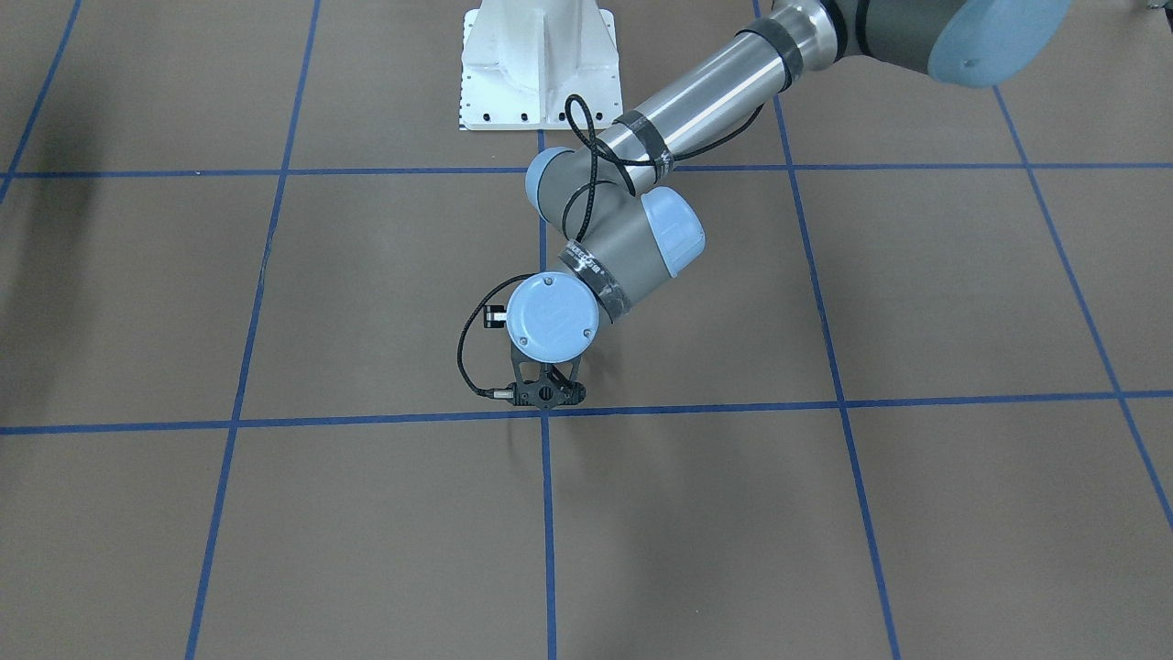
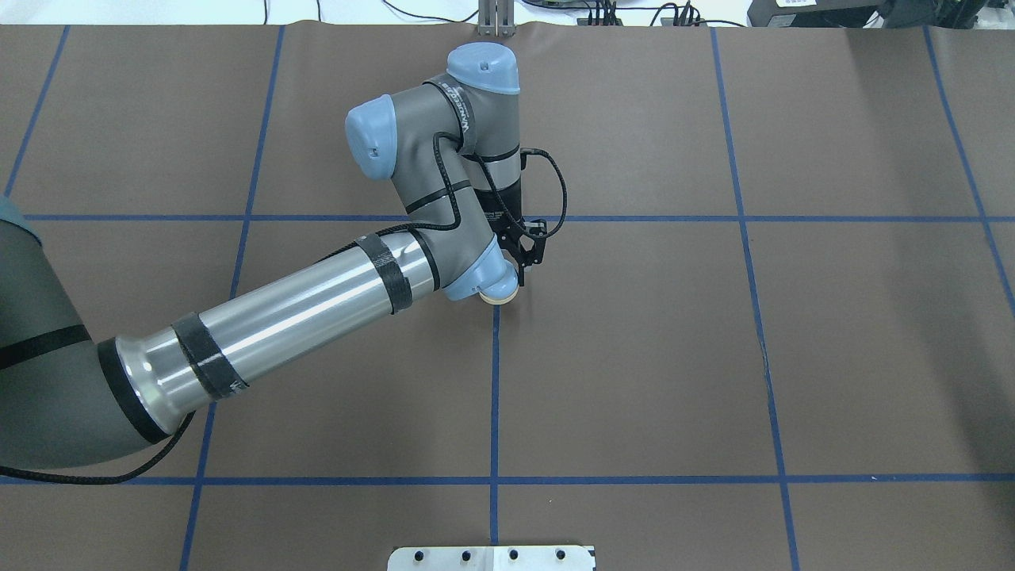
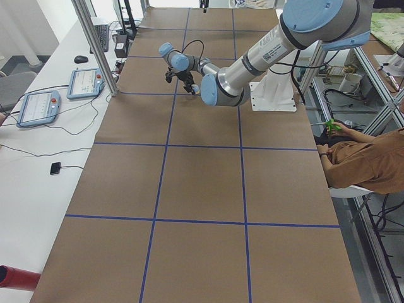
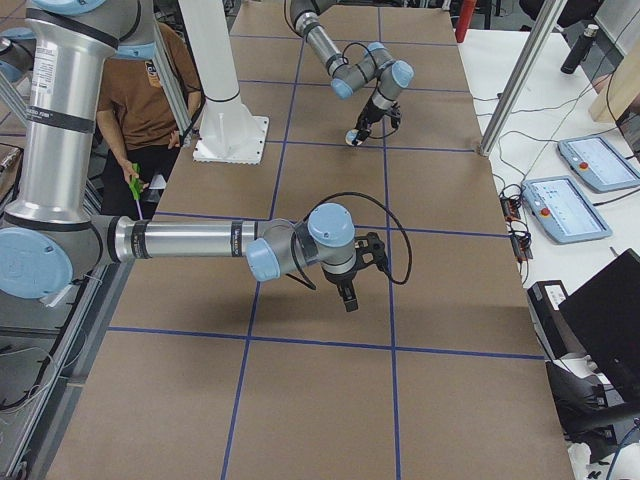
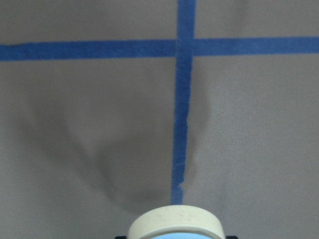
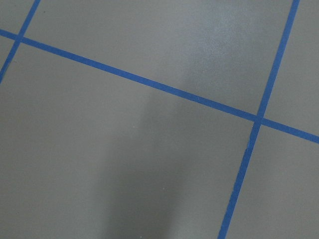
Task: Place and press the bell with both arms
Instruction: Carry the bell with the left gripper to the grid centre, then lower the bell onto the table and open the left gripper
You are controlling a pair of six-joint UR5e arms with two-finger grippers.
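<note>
L gripper (image 2: 519,270) grips the bell (image 2: 499,296), low over the table (image 2: 634,357) by a blue tape line (image 2: 494,381); contact w/ table unclear. Best to lower straight, base ring (image 5: 174,221) flat, release once seated. R gripper (image 4: 347,298): open/closed can't tell; hangs well apart.

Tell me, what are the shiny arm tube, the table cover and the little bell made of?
Arm tube: bare metal, probably aluminium; it gleams with streaky highlights.
Table cover: paper or card, by its dull brown surface, lined with blue tape.
Bell: its cream ring looks like smooth plastic, though painted metal is possible.
</note>
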